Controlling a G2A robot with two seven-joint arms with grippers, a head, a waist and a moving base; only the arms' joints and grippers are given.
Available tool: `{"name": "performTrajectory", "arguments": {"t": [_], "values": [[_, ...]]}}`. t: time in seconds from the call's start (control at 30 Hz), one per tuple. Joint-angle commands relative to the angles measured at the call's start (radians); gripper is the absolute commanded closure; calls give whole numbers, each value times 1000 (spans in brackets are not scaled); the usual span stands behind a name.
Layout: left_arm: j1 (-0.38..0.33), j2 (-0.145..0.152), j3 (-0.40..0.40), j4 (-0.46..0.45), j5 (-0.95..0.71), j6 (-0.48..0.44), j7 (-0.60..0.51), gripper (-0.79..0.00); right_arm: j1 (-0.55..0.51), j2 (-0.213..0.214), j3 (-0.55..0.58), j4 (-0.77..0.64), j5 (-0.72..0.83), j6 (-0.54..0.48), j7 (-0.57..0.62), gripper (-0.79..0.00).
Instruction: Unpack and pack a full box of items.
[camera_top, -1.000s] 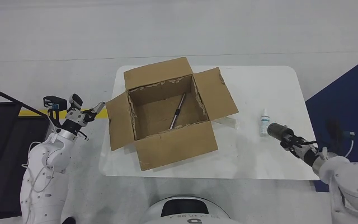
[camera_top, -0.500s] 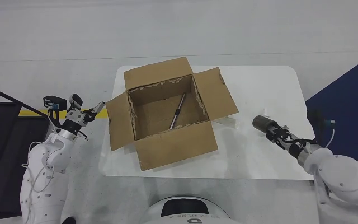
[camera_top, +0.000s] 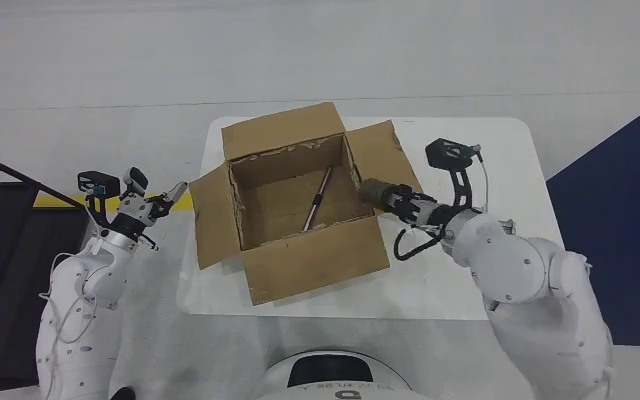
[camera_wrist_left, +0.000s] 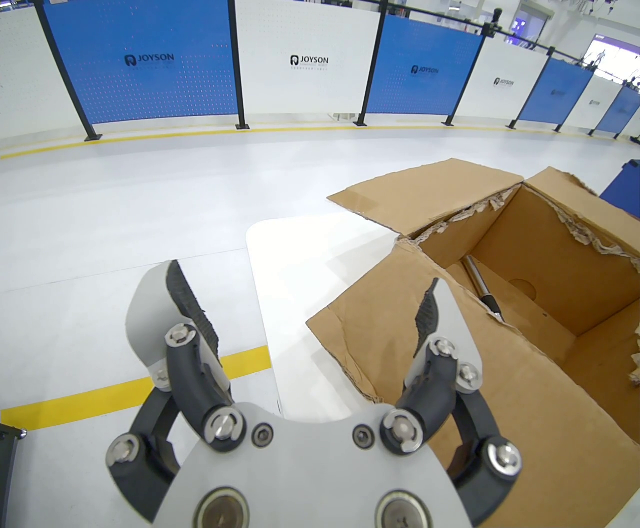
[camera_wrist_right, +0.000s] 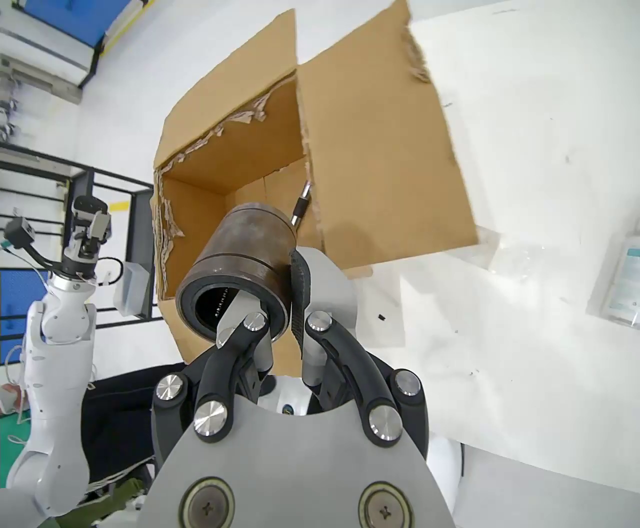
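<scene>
We read this as a robotics test hall, an industrial lab floor rather than a home or shop. Blue and white perforated partition panels on black posts fence the work area, and further runs of them curve off toward other bays. The floor is pale, glossy and broad, with a yellow line painted along it. One white table stands alone as the workstation. A black metal railing stands off to one side.
</scene>
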Motion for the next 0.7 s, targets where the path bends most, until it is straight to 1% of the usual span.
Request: {"name": "performTrajectory", "arguments": {"t": [0.0, 0.2, 0.37, 0.43, 0.53, 0.67], "values": [[0, 0, 0, 0, 0, 0, 0, -785, 88, -11, -101, 75, -4, 3, -14, 0], [0, 0, 0, 0, 0, 0, 0, -785, 331, -60, -328, 375, 30, 18, -29, 0], [0, 0, 0, 0, 0, 0, 0, -785, 476, -103, -487, 565, 23, 37, -47, 0], [0, 0, 0, 0, 0, 0, 0, -785, 523, -118, -547, 636, -22, 41, -51, 0], [0, 0, 0, 0, 0, 0, 0, -785, 582, -143, -643, 742, -135, 10, -20, 0], [0, 0, 0, 0, 0, 0, 0, -785, 621, -192, -702, 836, -263, -40, 30, 0]]}}
